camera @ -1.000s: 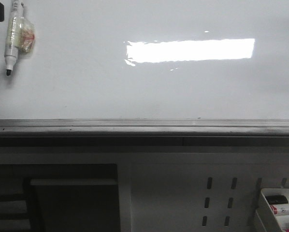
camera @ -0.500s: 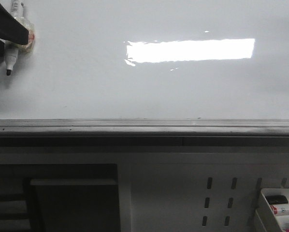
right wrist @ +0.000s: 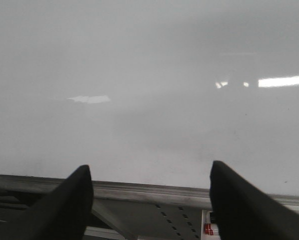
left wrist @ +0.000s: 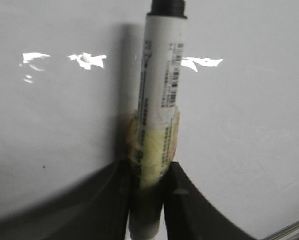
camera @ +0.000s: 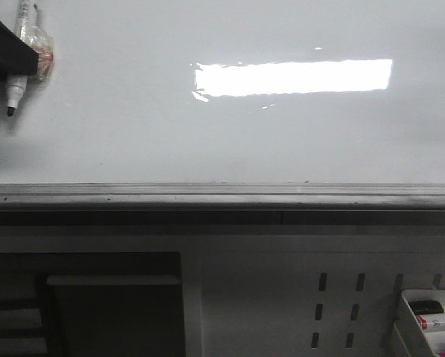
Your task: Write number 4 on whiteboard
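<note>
Whiteboard (camera: 230,141) blank; left pincer (left wrist: 148,175) clamps marker (left wrist: 159,100), right pincer (right wrist: 149,200) gapes wide.

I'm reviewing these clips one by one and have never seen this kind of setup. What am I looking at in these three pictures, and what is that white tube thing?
This is a two-armed robot facing a large glossy white whiteboard with a grey metal ledge along its lower edge. The front picture looks forward from the robot's body; the other two come from cameras on each wrist, with dark fingers at the bottom. The left gripper is shut on a white marker pen with a black tip, wrapped in yellowish tape where it is gripped; in the front picture it appears at top left, tip pointing down. The right gripper is open and empty. No writing shows on the board. At bottom right sits a white tray of spare markers.
</note>
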